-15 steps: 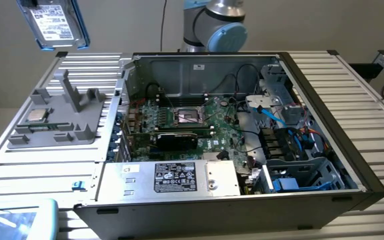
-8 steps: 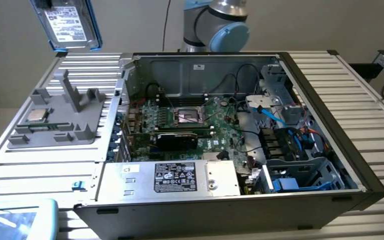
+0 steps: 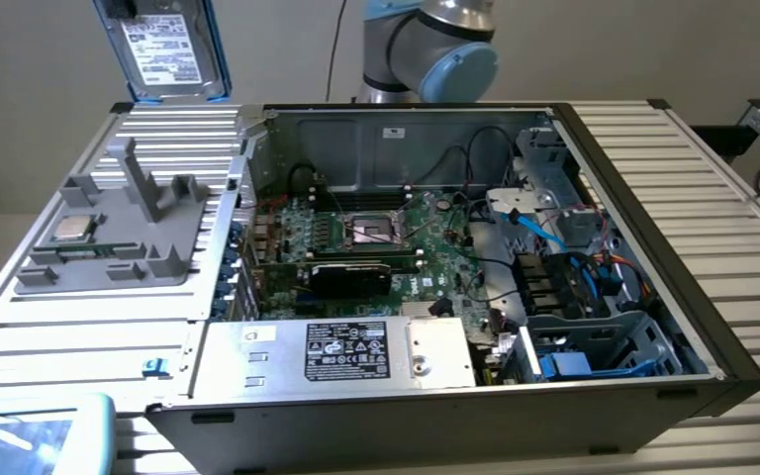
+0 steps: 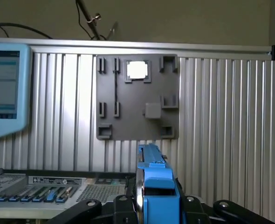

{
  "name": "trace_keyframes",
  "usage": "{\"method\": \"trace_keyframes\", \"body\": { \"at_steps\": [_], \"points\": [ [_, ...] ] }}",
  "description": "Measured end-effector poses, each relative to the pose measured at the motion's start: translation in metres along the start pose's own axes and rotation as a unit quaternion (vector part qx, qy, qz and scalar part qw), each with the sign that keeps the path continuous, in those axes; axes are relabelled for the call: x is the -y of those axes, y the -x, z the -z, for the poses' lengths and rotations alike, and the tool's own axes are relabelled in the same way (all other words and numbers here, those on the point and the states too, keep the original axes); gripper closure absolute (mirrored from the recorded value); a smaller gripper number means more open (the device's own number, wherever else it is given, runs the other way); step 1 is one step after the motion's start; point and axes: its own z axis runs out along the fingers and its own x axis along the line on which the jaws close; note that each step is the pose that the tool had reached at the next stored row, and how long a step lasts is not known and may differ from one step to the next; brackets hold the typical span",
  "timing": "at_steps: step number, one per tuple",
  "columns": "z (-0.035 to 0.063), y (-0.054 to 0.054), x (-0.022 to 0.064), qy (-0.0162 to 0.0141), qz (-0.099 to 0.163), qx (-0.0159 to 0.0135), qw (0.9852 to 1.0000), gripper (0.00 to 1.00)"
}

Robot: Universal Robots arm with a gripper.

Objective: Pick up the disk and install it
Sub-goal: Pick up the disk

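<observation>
- I see the disk (image 3: pixel 169 47) raised over the far end of the bench (image 3: pixel 63 336), at the exterior view's left. It has a silver face, a white label and a glossy blue plastic frame.
- The gripper (image 4: pixel 154 207) clamps it edge-on.
- The bench is ribbed aluminium and carries a matte grey moulded fixture (image 3: pixel 130 228).
- The disk's upper end is cut off.

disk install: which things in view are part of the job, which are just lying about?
Part of the job:
- disk, gripped in the hand
- open computer case

Lying about:
- grey holder plate
- processor chip on that plate
- silver box with black label, inside the case
- blue-framed screen
</observation>
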Motion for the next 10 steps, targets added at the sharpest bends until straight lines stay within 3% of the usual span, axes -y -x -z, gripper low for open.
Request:
{"method": "trace_keyframes", "body": {
  "at_steps": [10],
  "points": [
    [0.0045, -0.025, 0.0312, 0.0, 0.0, 0.0, 1.0, 0.63]
  ]
}}
